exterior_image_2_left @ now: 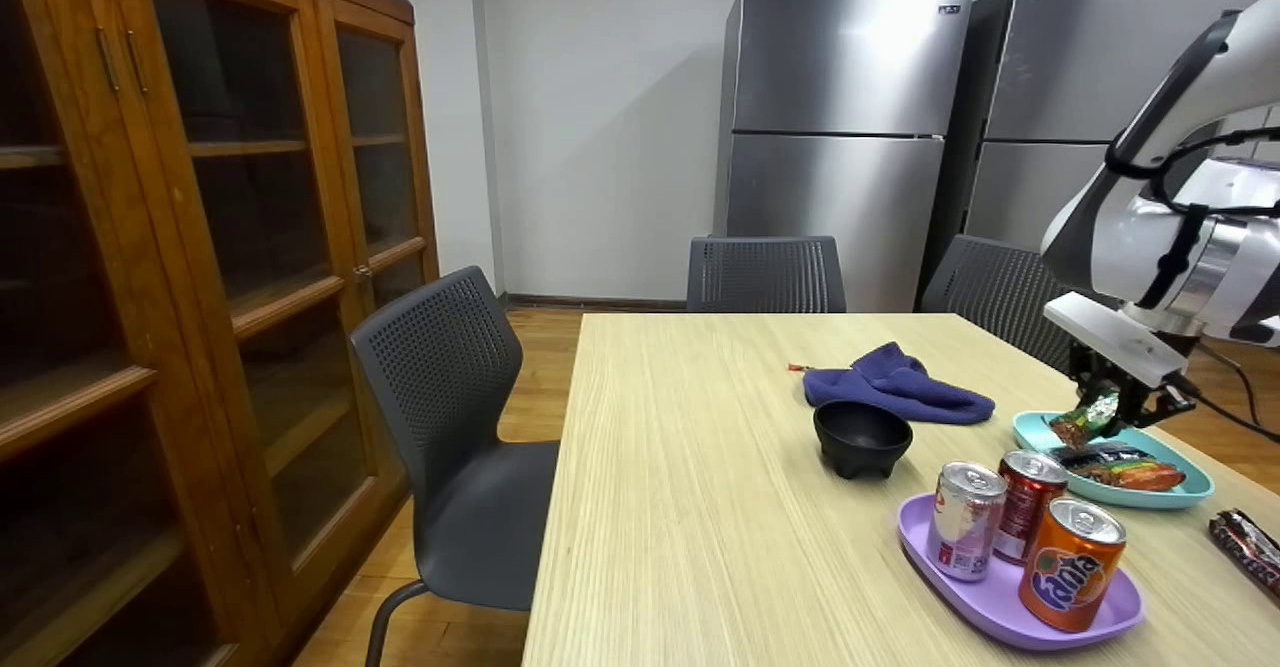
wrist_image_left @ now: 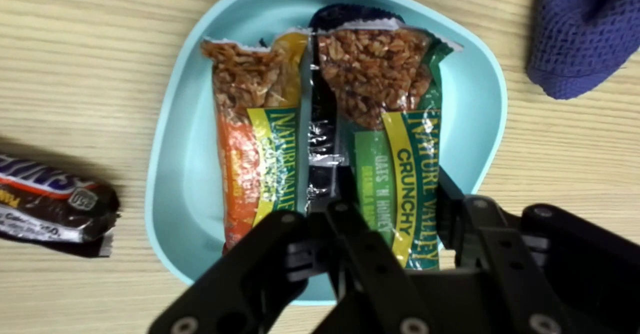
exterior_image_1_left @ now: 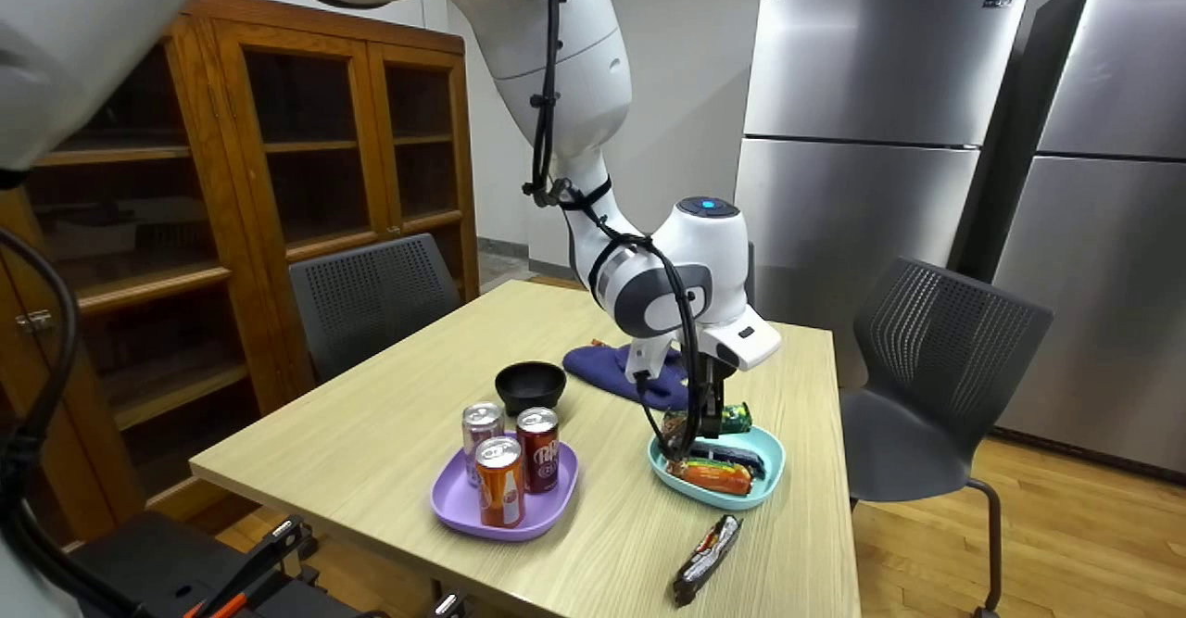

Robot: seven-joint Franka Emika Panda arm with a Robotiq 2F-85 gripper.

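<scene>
My gripper [wrist_image_left: 392, 186] is shut on a green granola bar [wrist_image_left: 377, 78], with one finger on each side of the wrapper. In an exterior view the green bar [exterior_image_2_left: 1085, 419] hangs tilted from the gripper [exterior_image_2_left: 1120, 402], over the teal tray [exterior_image_2_left: 1190, 495]. Below it in the tray, which also shows in the wrist view [wrist_image_left: 172, 174], lie an orange granola bar [wrist_image_left: 245, 153] and a dark-wrapped bar [wrist_image_left: 322, 128], partly hidden by the green one. A brown Snickers bar [wrist_image_left: 50, 201] lies on the table outside the tray; it also shows in an exterior view [exterior_image_1_left: 707, 558].
A purple tray [exterior_image_1_left: 449, 511] holds three cans, among them an orange Fanta can [exterior_image_1_left: 500, 488]. A black bowl [exterior_image_1_left: 530, 386] stands behind it. A crumpled blue cloth [exterior_image_2_left: 900, 387] lies near the bowl and teal tray. Chairs [exterior_image_1_left: 936, 386] stand around the wooden table [exterior_image_2_left: 700, 497].
</scene>
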